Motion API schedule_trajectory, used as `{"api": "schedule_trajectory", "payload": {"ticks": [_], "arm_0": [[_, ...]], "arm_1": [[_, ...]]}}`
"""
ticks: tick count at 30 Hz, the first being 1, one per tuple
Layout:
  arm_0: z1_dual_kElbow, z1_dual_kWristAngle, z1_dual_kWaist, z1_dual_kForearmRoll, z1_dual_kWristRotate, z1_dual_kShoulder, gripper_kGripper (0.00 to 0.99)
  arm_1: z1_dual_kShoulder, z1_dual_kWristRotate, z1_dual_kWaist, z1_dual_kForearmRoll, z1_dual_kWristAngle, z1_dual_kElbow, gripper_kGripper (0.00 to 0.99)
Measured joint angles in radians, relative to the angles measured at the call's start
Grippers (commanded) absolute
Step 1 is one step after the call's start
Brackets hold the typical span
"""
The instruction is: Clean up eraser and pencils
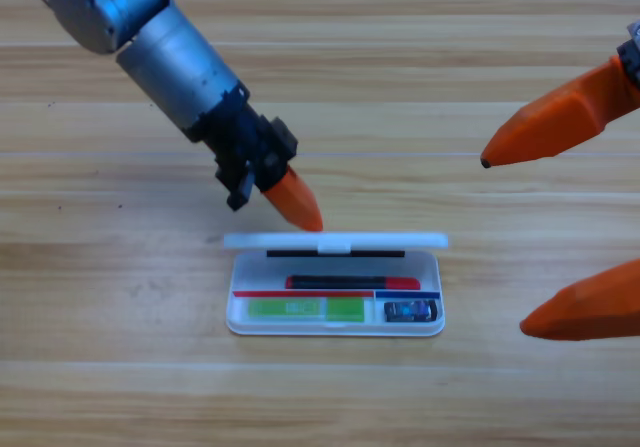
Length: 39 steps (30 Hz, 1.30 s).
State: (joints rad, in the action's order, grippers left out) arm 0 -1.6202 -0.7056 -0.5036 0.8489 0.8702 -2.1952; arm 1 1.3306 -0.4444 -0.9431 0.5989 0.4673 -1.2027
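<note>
High view, left gripper (296, 203) at case (335, 319) lid edge, jaw gap hidden, right gripper (530, 242) gaping.

Bright, even light falls from overhead across the wooden bench (120, 347), with no hard glare. The white case (335, 322) throws only a thin soft shadow along its near edge. Beside the case, the left arm (170, 52) casts a faint, diffuse shadow. Edges everywhere look slightly soft.

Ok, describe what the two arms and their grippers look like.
The left arm is a grey metallic cylinder ending in a black gripper body, and the left gripper shows a pointed orange tip. The right gripper shows two long, tapered orange jaws, the upper one dark at its very tip.
</note>
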Motion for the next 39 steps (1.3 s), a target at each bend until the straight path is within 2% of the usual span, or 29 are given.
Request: {"api": "schedule_trajectory", "payload": {"ticks": [10, 20, 25, 28, 30, 34, 39], "arm_0": [[0.155, 0.063, -0.057, -0.124, 0.0, 0.0, 0.0], [0.331, 0.182, -0.11, -0.359, -0.03, 0.083, 0.0], [0.353, 0.239, -0.133, -0.388, -0.062, 0.115, 0.0], [0.352, 0.299, -0.144, -0.339, -0.08, 0.159, 0.0], [0.343, 0.322, -0.143, -0.244, -0.089, 0.198, 0.0], [0.215, 0.325, -0.15, -0.061, -0.114, 0.341, 0.0], [0.104, 0.264, -0.178, 0.049, -0.162, 0.563, 0.0]], "arm_1": [[0.001, 0.002, 0.0, 0.0, 0.0, 0.0, 0.989], [0.001, 0.006, 0.0, 0.0, 0.0, 0.0, 0.989], [0.002, 0.007, 0.0, 0.0, 0.0, 0.0, 0.989], [0.002, 0.007, 0.0, 0.0, 0.0, 0.0, 0.989], [0.003, 0.007, 0.0, 0.0, 0.0, 0.0, 0.989], [0.005, 0.007, 0.0, 0.0, 0.0, 0.0, 0.99], [0.005, 0.007, 0.0, 0.0, 0.0, 0.0, 0.99]]}}
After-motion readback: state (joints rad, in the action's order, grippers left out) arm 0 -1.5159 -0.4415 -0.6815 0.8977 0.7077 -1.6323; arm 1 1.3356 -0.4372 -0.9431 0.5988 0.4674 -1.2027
